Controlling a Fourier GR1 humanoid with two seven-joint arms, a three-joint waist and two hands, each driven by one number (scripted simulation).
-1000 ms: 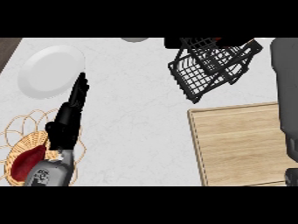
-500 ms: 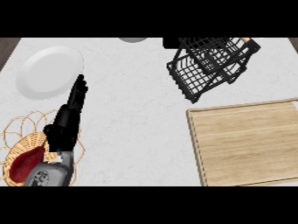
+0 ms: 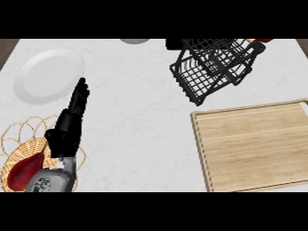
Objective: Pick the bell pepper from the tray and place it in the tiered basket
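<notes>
The wooden tray [image 3: 258, 145] lies at the right with nothing on it. Above it, at the back, stands the black wire tiered basket [image 3: 213, 67], tilted in the view. A small red and orange bit [image 3: 261, 40] shows at the basket's top right corner; I cannot tell what it is. My left hand [image 3: 65, 131] rests at the left with straight fingers pointing away, open and holding nothing. My right hand shows nowhere in the head view.
A white plate [image 3: 49, 74] sits at the back left, just beyond the left fingertips. A wicker basket [image 3: 16, 144] with a dark red thing [image 3: 24, 169] in it is at the lower left. A grey object [image 3: 136, 40] peeks in at the top edge.
The grey right arm that stood along the right edge one second ago has left the view. More of the tray now shows. The left hand has stayed put.
</notes>
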